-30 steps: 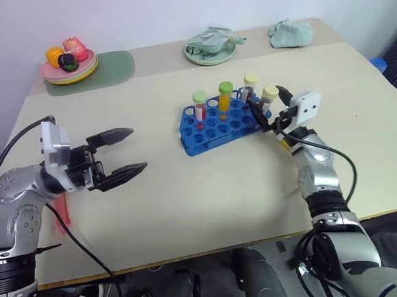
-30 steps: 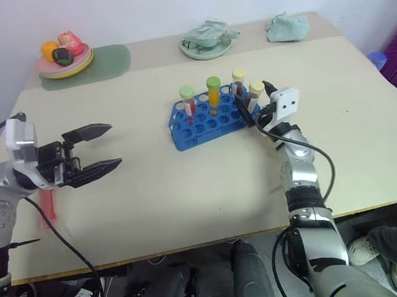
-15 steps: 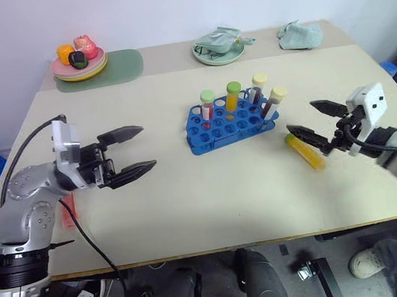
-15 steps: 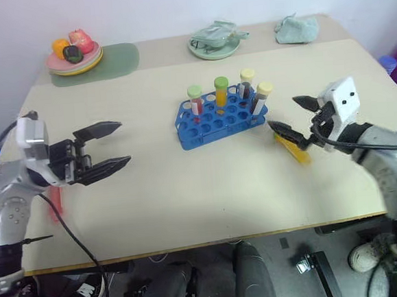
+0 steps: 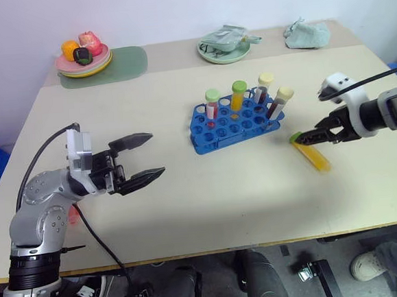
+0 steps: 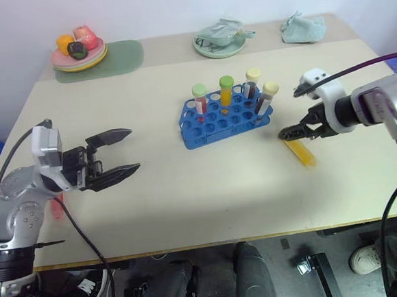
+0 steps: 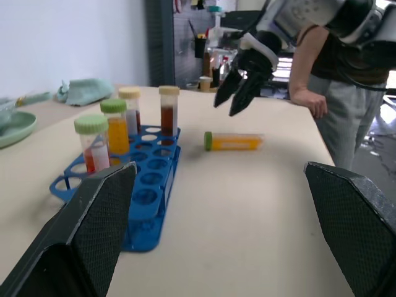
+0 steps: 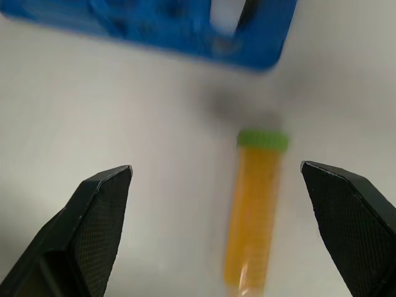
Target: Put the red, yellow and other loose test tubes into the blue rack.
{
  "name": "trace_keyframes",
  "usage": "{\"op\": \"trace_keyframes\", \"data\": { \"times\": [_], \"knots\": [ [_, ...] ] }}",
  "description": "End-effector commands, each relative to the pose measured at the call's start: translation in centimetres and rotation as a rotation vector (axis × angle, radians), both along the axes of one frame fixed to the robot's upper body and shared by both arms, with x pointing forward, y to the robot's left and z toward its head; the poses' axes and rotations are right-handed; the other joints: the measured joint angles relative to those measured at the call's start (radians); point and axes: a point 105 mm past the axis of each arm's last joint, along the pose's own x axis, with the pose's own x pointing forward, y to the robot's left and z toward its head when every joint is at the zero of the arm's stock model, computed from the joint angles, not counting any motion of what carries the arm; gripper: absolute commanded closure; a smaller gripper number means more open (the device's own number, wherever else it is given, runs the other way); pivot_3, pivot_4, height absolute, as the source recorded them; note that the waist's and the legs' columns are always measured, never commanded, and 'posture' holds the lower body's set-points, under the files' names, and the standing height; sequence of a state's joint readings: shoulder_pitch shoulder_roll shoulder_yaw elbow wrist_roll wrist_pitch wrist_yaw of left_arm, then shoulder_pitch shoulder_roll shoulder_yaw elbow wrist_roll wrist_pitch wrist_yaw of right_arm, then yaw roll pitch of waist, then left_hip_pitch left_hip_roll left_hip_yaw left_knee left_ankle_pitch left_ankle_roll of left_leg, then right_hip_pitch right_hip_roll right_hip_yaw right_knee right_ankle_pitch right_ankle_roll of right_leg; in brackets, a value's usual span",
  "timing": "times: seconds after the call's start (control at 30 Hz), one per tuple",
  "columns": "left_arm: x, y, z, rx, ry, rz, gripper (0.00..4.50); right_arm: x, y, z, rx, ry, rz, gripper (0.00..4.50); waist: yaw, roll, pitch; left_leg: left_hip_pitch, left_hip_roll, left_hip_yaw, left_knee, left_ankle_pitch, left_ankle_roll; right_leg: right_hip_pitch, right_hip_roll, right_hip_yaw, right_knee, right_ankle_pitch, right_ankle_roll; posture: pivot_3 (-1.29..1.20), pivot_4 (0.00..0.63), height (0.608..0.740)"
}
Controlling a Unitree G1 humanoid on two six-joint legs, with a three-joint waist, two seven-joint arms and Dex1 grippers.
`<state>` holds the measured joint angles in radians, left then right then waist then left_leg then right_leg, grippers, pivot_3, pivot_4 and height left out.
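bench (image 5: 189, 204): broad, flat, matte cream top with a straight front edge; it carries everything below.
blue rack (image 5: 215, 139): bright blue glossy plastic, rectangular, its top a grid of round holes; it sits near the middle of the bench, turned a little askew.
tubes in the rack (image 5: 240, 96): four slim clear plastic cylinders, three standing upright along the far row and one leaning at the right end, nearer the front, two with light green ribbed screw caps, two with pale yellow caps; contents red, orange and dark red.
loose yellow tube (image 5: 312, 154): clear cylinder full of yellow-orange liquid with a green ribbed cap, lying flat on the bench just right of the rack, cap end towards the rack.
red tube (image 6: 56, 206): a slim reddish tube lying by the left edge of the bench, partly hidden behind my left arm.
my right tool (image 5: 308, 137): two black tapered fingers spread wide, gripping nothing, tips hanging just above the cap end of the yellow tube; i cannot tell whether they touch it.
my left tool (image 5: 144, 154): two black pointed fingers with cross-hatched pads, wide apart and empty, held level over bare bench well left of the rack.
far edge: a round stacked plate of fruit (image 5: 83, 58) on a green mat (image 5: 119, 64), a pale green dish (image 5: 224, 52) with crumpled cloth, another soft cloth (image 5: 306, 35).
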<state>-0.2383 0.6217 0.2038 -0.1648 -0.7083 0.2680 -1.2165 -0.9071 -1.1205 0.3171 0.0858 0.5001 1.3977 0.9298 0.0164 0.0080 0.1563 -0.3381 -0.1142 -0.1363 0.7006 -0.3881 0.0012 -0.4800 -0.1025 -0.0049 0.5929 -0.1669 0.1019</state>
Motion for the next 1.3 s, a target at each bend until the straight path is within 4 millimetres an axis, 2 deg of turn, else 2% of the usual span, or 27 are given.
{"op": "trace_keyframes", "data": {
  "times": [0.03,0.1,0.23,0.33,0.77,1.3],
  "knots": [
    [-0.5,-0.2,1.1,-0.001,-0.06,0.002,0.0,0.1,-0.3,0.2,-0.015,0.064,-0.087,0.05,-0.002,0.0,0.0,0.0,0.0,0.001,0.0,0.0,0.0,0.0,0.0,0.0,0.0,0.0,0.0,0.0,0.15,0.74],
    [-0.6,-0.3,1.2,-0.007,-0.063,0.006,0.0,0.3,-0.4,-0.4,-0.051,0.089,-0.114,0.05,-0.002,0.0,0.0,0.0,0.0,0.0,0.0,0.0,0.0,0.0,0.0,0.0,0.0,0.0,0.0,0.0,0.15,0.74],
    [-0.9,-0.4,1.2,-0.005,-0.067,0.01,0.0,0.7,-1.9,-1.3,-0.159,0.093,-0.143,0.05,-0.002,0.0,0.0,0.0,0.0,0.0,0.0,0.0,0.0,0.0,0.0,0.0,0.0,0.0,0.0,0.0,0.15,0.74],
    [-1.0,-0.4,1.4,-0.01,-0.075,0.016,0.0,0.9,-2.3,-1.7,-0.171,0.099,-0.149,0.05,-0.003,0.0,0.0,0.0,-0.001,0.0,0.0,0.0,0.0,0.0,0.001,0.0,0.0,0.0,0.0,0.0,0.15,0.74],
    [-1.2,-0.4,1.3,-0.017,-0.071,0.023,0.0,-0.7,-2.9,-3.7,-0.168,0.205,-0.179,0.05,-0.002,0.0,0.0,0.0,-0.001,0.0,0.0,0.0,0.0,0.0,0.001,0.0,0.001,0.0,0.0,0.0,0.15,0.74],
    [-1.3,-0.2,1.3,-0.013,-0.067,0.025,0.0,-0.5,-3.6,-5.3,-0.184,0.197,-0.21,0.05,-0.003,0.0,0.0,0.001,-0.001,0.0,0.0,0.0,0.0,0.0,0.001,0.0,0.001,0.0,0.0,0.0,0.15,0.74]
  ]
}}
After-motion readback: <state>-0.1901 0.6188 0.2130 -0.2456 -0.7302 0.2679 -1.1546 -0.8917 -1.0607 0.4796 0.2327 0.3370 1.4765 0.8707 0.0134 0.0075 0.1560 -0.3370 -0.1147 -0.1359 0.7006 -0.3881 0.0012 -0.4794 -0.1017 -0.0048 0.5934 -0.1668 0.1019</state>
